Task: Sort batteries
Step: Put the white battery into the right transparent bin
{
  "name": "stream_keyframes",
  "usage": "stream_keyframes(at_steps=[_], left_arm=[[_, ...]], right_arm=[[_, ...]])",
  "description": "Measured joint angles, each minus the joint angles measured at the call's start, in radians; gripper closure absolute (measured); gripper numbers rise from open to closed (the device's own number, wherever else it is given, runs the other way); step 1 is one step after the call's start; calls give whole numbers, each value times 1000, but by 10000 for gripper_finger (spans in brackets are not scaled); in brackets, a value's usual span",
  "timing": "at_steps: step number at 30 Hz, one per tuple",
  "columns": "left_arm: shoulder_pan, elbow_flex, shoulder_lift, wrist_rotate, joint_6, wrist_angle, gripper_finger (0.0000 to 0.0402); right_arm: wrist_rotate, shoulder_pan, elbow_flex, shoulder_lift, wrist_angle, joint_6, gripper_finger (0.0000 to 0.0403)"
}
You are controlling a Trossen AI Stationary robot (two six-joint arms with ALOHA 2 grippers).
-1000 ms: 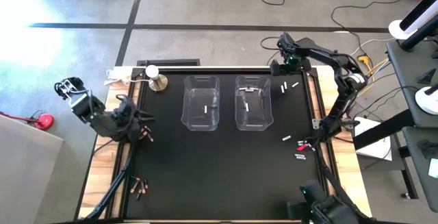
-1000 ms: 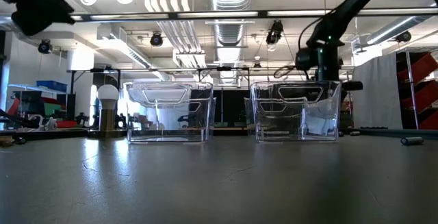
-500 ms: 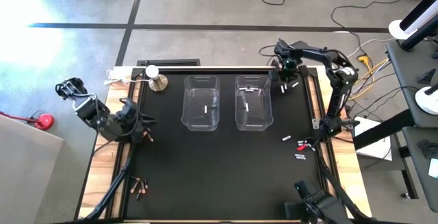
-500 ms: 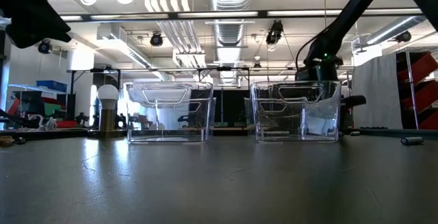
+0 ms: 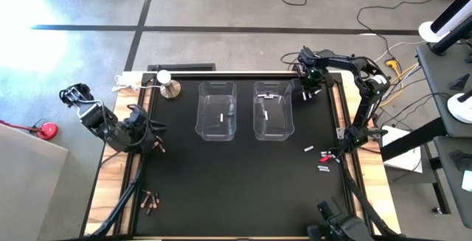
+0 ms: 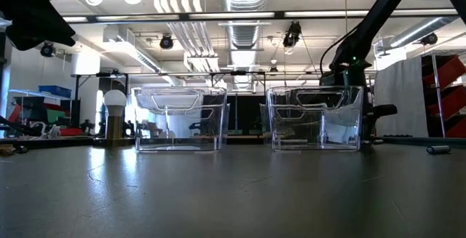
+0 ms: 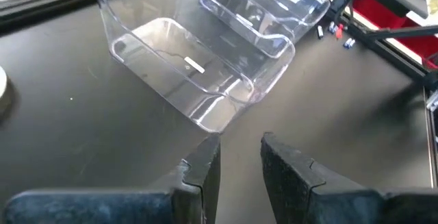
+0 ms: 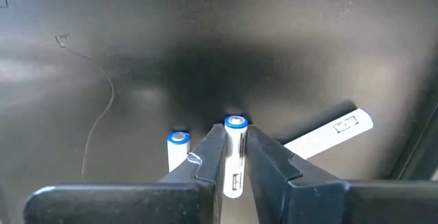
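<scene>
At the table's far right corner, several white batteries lie on the black mat (image 5: 243, 189). My right gripper (image 8: 235, 131) points down there, shut on one blue-tipped white battery (image 8: 234, 157). Two more lie beside it (image 8: 178, 147) (image 8: 330, 133). In the high view this gripper (image 5: 309, 85) stands just right of the right clear bin (image 5: 273, 110). The right bin and the left bin (image 5: 216, 110) each hold white batteries. Copper batteries (image 5: 151, 200) lie near the left edge. My left gripper (image 7: 239, 157) hovers open over the left edge, with nothing in it. My right gripper pinches the white battery by its two long sides (image 8: 236, 148), one finger on each. The fingers come from above, pointing down, and close across the battery's width. Whether the battery lies flat on the mat cannot be made out.
More white batteries and a small red bit lie near the right edge (image 5: 323, 158). A short stand with a white ball top (image 5: 168, 85) is at the far left corner. Bare mat spreads in front of the bins.
My right gripper has come down at the far right corner, beside the right bin, onto the white batteries there.
</scene>
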Motion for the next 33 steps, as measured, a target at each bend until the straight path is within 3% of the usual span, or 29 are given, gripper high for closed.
stream_keyframes(at_steps=[10, 18, 26, 33], left_arm=[[0, 12, 0, -2, -18, -20, 315], [0, 12, 0, -19, -53, -17, 315], [0, 12, 1, -8, -32, -9, 315], [0, 12, 1, -7, 30, -7, 315]], right_arm=[[31, 3, 38, -57, -33, -17, 383], [58, 65, 76, -234, -41, -29, 385], [133, 369, 83, -447, -48, -17, 387], [108, 631, 85, -491, -20, -143, 387]])
